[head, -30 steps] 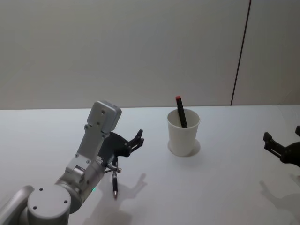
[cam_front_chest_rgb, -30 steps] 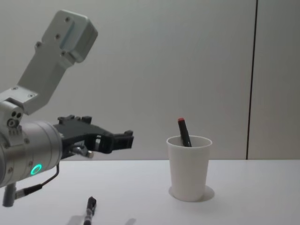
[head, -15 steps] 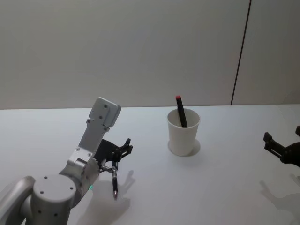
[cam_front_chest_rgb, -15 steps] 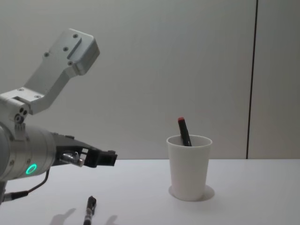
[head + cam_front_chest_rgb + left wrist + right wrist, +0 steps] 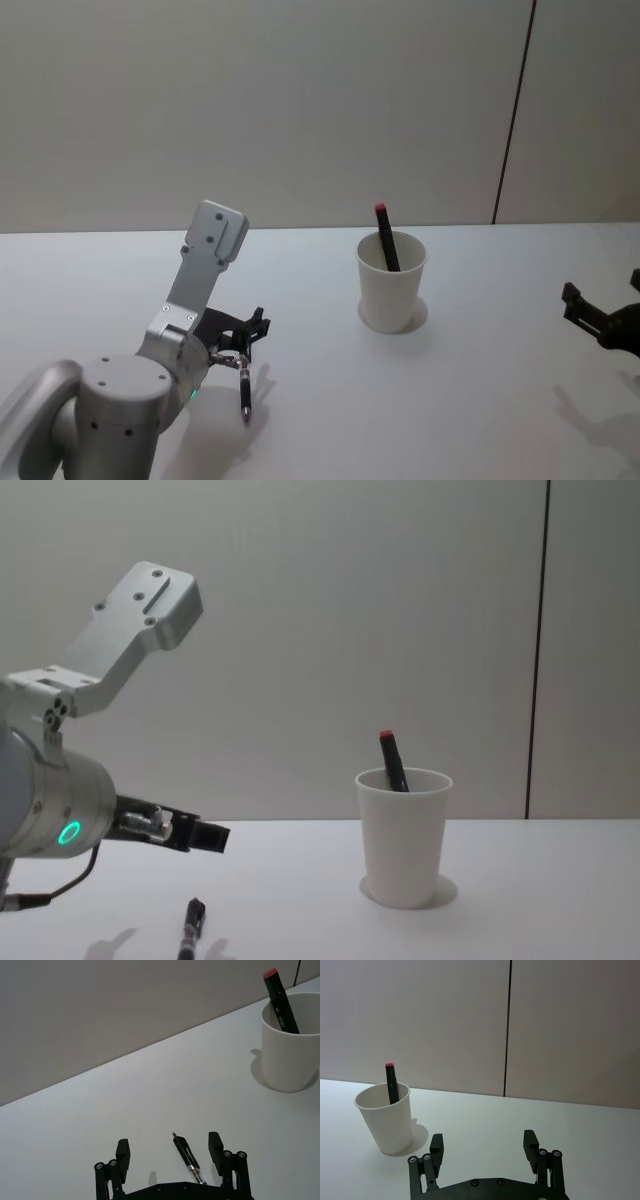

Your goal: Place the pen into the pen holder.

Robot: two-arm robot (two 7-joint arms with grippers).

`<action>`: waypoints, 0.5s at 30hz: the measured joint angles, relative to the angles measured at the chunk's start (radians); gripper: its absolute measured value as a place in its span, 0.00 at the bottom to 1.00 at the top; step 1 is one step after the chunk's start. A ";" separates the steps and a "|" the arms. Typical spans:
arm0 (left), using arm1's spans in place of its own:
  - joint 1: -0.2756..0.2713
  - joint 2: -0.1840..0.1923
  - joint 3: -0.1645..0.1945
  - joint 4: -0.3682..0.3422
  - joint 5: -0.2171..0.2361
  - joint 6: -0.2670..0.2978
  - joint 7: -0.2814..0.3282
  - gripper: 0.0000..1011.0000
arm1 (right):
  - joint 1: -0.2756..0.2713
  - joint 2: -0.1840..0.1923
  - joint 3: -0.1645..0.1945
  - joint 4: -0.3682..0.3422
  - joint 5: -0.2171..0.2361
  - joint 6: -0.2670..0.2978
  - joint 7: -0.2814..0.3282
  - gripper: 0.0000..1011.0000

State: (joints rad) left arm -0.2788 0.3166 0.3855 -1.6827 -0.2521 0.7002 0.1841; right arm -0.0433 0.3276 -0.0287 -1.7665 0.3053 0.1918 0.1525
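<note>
Pen (image 5: 244, 395) lies ungrasped on the tabletop (image 5: 480, 400), well apart from the pen holder (image 5: 391, 285), with the left pincer (image 5: 169, 1146) hovering spread apart above it, so gripping, carrying and dropping remain; the right pincer (image 5: 484, 1142) idles apart.

No text, label, brand, number or sign can be read. The pen holder (image 5: 391, 290) is found plain white. No marking can be made out on the pen (image 5: 244, 396) lying near left, nor on the left arm's housing (image 5: 215, 235).
</note>
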 joint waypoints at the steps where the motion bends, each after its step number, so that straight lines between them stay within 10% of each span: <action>1: 0.000 -0.003 -0.001 0.000 -0.004 0.006 0.006 0.99 | 0.000 0.000 0.000 0.000 0.000 0.000 0.000 0.99; 15: -0.007 -0.057 -0.019 0.001 -0.055 0.114 0.103 0.99 | 0.000 0.000 0.000 0.000 0.000 0.000 0.000 0.99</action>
State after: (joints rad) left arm -0.2856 0.2597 0.3665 -1.6820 -0.3076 0.8146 0.2872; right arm -0.0433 0.3276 -0.0287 -1.7665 0.3053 0.1918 0.1526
